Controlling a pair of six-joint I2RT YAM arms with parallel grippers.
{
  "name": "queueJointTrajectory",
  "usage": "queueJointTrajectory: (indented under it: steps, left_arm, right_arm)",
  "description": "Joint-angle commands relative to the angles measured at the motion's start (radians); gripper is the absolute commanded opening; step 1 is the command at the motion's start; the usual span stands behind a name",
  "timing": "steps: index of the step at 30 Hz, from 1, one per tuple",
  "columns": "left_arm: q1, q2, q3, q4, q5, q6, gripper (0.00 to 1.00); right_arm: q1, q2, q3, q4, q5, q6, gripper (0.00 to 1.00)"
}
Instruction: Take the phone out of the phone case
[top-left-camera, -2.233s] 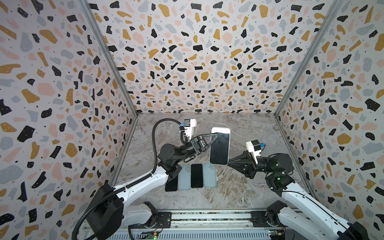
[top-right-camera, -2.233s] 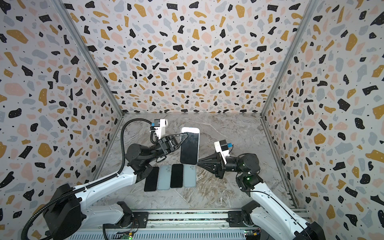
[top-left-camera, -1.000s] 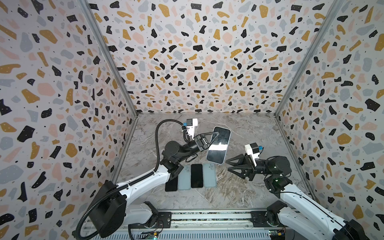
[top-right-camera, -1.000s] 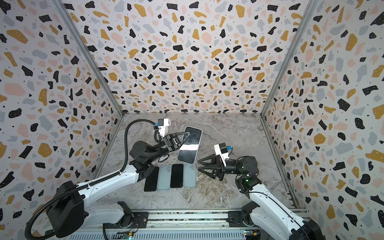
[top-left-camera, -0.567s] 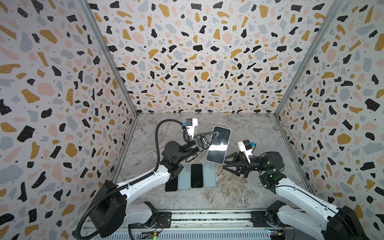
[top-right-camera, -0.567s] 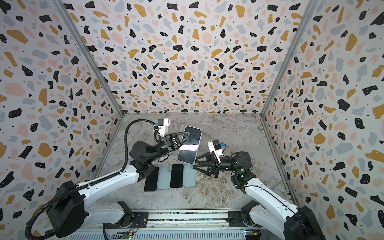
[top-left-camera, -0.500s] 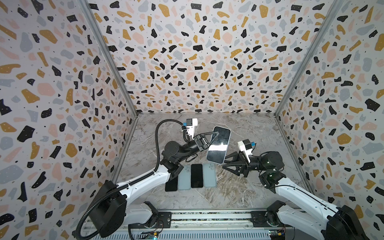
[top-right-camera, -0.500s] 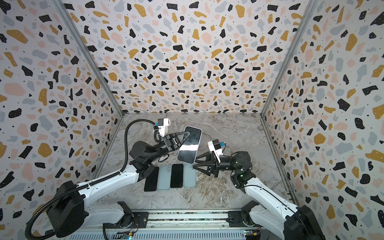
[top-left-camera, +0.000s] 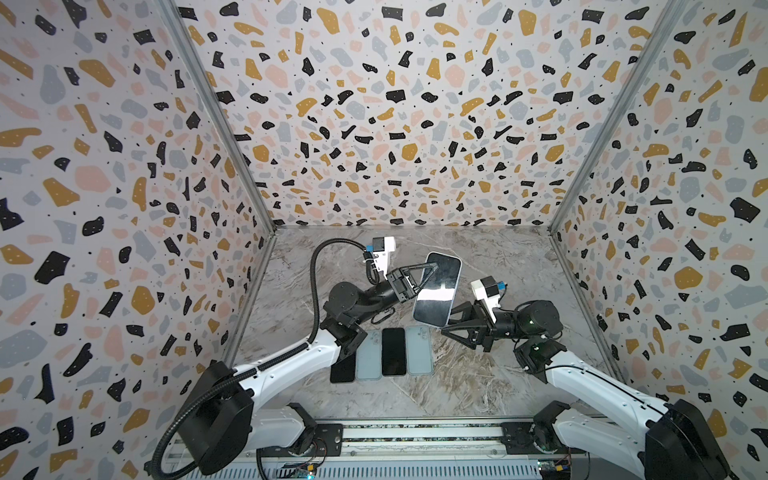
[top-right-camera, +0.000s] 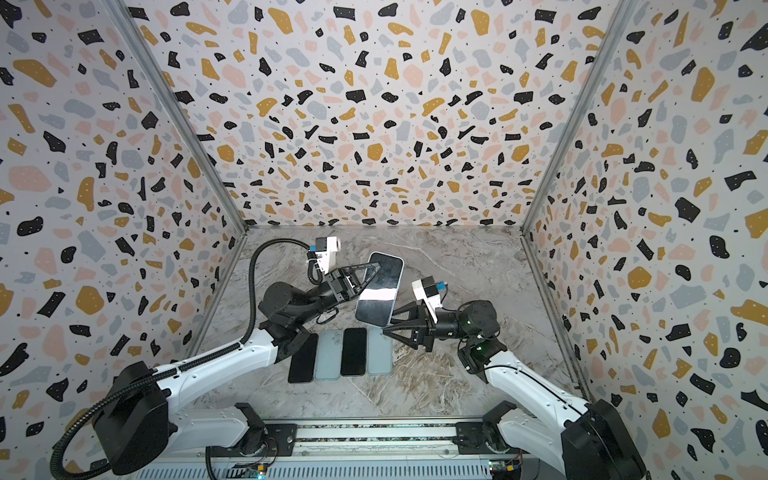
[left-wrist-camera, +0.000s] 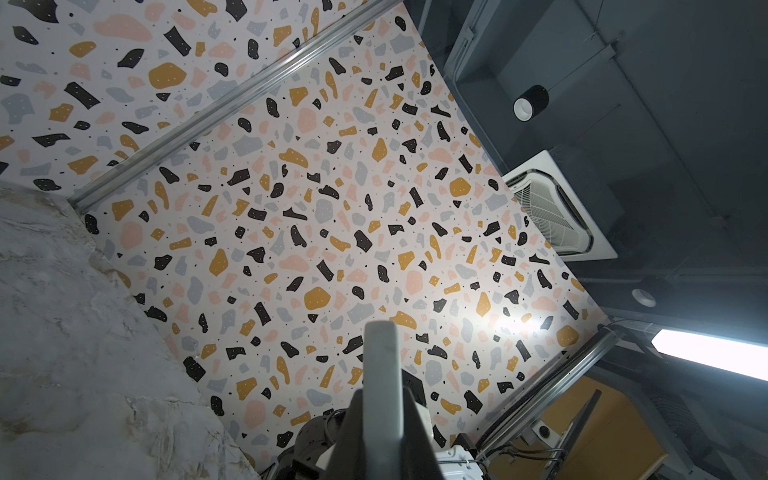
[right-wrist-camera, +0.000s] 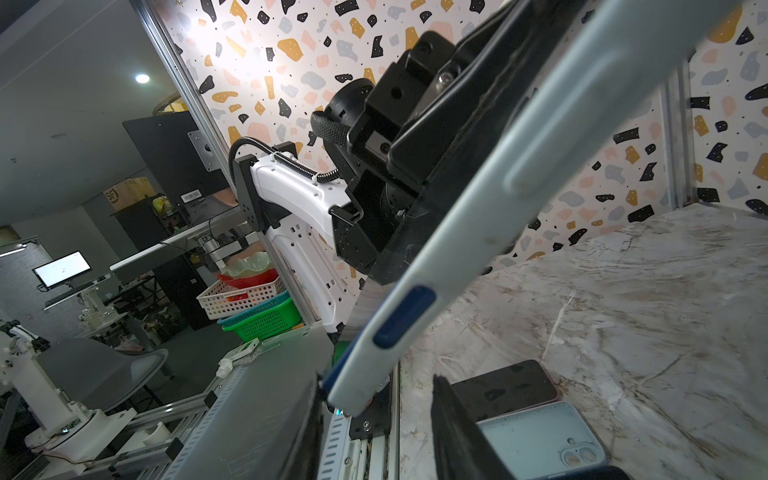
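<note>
**Cased phone held aloft, right jaws parted at its lower corner**

The left gripper (top-left-camera: 430, 270) is clamped on the phone case (right-wrist-camera: 478, 232), one finger across the dark screen and the other behind. The phone (top-left-camera: 436, 295) sits inside the pale blue case, raised clear of the marble table (top-left-camera: 478, 382), tilted with its screen facing up. The right gripper (top-left-camera: 446, 322) is at the case's lower corner with its jaws apart. In the right wrist view that corner lies between them, unclamped. Below, a row lies flat on the table: black phone (top-left-camera: 343, 370), pale blue case (top-left-camera: 369, 357), second black phone (top-left-camera: 393, 351), second pale blue case (top-left-camera: 419, 351).
</note>
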Motion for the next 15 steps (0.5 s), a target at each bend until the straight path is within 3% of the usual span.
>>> queueJointTrajectory:
  steps: [1, 15]
  left_arm:
    - [-0.005, -0.019, 0.000, 0.117, 0.011, -0.002, 0.00]
    - [-0.011, -0.024, -0.019, 0.135, 0.018, -0.003, 0.00]
  right_arm:
    - [0.004, 0.009, 0.042, 0.033, 0.012, 0.011, 0.44]
    - [-0.005, 0.060, 0.065, 0.046, 0.036, 0.034, 0.44]
